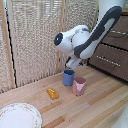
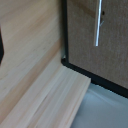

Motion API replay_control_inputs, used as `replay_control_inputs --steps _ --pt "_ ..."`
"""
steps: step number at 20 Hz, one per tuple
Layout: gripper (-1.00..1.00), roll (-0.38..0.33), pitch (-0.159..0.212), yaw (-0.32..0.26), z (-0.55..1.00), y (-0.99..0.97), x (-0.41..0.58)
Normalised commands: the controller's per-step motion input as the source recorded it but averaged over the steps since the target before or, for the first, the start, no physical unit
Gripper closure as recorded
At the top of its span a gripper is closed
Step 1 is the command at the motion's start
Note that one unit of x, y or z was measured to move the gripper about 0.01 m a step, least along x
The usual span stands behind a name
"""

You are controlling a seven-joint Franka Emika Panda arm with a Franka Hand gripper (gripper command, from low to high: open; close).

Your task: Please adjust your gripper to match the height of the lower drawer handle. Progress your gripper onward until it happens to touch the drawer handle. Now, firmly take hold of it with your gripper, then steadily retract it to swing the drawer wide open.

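Gripper (image 1: 71, 63) hangs low at the end of the arm (image 1: 95, 35), just above the blue cup (image 1: 68, 77), and its fingers are too small and blurred here to make out, so whether they're apart or closed I cannot tell.

Sweeping across the exterior view from its left: a patterned plate (image 1: 19, 115) sits at the near corner of the wooden table (image 1: 100, 107). Next comes a small orange block (image 1: 52, 93), lying flat and well apart from the plate. Then the blue cup, upright, with a pink cup (image 1: 79, 86) just beside it, nearer the camera. Behind all this stands a pale slatted screen (image 1: 35, 35).

Over on the exterior view's right, there's the dark brown cabinet. The drawer (image 1: 109, 60) is the lower front, appearing shut flush, and the handle (image 1: 107, 59) runs across it as a thin silver bar. An upper drawer (image 1: 120, 27) sits above, partly hidden by the arm. The gripper is well apart from that handle, off toward the exterior view's left of it.

Wrist view now: the drawer (image 2: 95, 55) shows as a dark textured panel with black edging, the handle (image 2: 98, 25) a slim bright bar on it, pale wood (image 2: 35, 65) alongside. No fingers clearly visible in this shot.
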Motion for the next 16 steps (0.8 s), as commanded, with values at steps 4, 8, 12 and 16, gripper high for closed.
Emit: replay_control_inputs --steps 4,8,12,16 --pt "-1.0 -0.139 0.125 0.166 0.0 -0.47 0.0" --pt "-1.0 -0.083 0.028 0.226 0.0 -0.45 0.0" --pt "-1.0 -0.095 -0.005 0.231 0.0 -0.45 -0.001" --pt "-1.0 -0.119 -0.043 0.175 0.0 -0.58 -0.078"
